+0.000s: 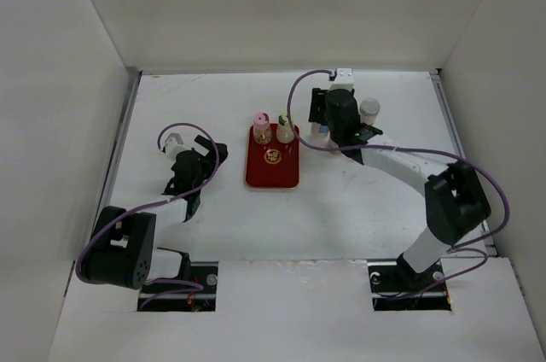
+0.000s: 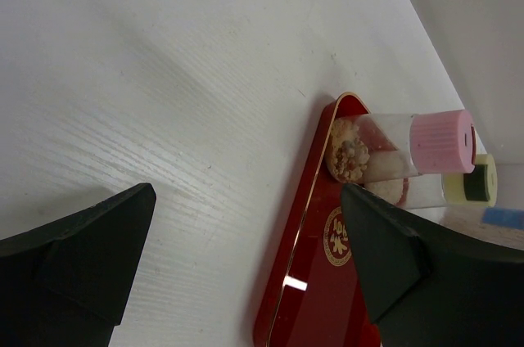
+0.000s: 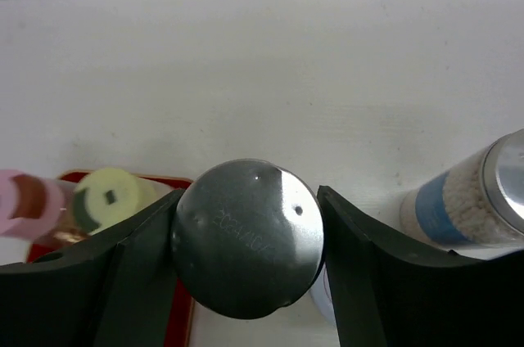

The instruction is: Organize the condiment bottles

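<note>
Pincer of right arm (image 3: 250,200) clamps silver-lidded bottle (image 3: 246,241); left pincer (image 2: 246,191) hangs released, jaws apart, beside red tray (image 2: 315,314)

1. I read the pink-lidded bottle (image 1: 261,127) as upright at the far end of the red tray (image 1: 273,178). Its wall is clear, with beige lumpy contents at the base.
2. The yellow-lidded bottle (image 1: 284,129) stands upright just beside it, on its right, on the same tray. Its lid has a dark centre.
3. The silver-lidded bottle (image 3: 250,236) is held in the air right of the tray, between the fingers of the right pincer (image 3: 248,200), which meet its lid on both sides.
4. I see the blue-banded bottle (image 3: 467,204), with a silver lid and white grains, upright on the bench (image 3: 246,77). It is near the third bottle, on its right, and apart from it.
</note>
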You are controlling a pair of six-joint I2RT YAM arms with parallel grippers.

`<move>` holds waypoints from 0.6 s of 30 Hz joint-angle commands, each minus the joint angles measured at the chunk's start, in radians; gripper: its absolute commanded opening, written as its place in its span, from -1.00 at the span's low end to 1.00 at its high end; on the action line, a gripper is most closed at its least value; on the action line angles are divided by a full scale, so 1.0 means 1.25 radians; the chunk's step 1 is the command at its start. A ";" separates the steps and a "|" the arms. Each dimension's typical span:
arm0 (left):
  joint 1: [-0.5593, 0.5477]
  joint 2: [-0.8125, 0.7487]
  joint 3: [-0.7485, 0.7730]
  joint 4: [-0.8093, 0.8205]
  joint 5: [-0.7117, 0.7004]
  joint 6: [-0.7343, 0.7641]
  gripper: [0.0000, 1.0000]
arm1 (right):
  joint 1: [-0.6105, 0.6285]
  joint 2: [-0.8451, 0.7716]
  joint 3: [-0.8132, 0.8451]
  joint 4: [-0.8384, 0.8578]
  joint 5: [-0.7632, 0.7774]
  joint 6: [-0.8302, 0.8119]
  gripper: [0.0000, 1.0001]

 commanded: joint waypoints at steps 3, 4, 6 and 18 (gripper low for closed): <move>0.000 -0.002 0.000 0.038 0.004 -0.002 1.00 | 0.056 -0.134 0.017 0.070 0.024 -0.026 0.07; 0.006 0.000 -0.001 0.038 0.010 -0.004 1.00 | 0.065 -0.135 0.020 0.056 0.019 -0.026 0.07; 0.006 -0.008 -0.004 0.038 0.010 -0.004 1.00 | 0.083 -0.134 0.021 0.043 0.011 -0.020 0.07; 0.016 -0.013 -0.010 0.038 0.013 -0.006 1.00 | 0.234 0.051 0.166 0.057 -0.095 0.012 0.08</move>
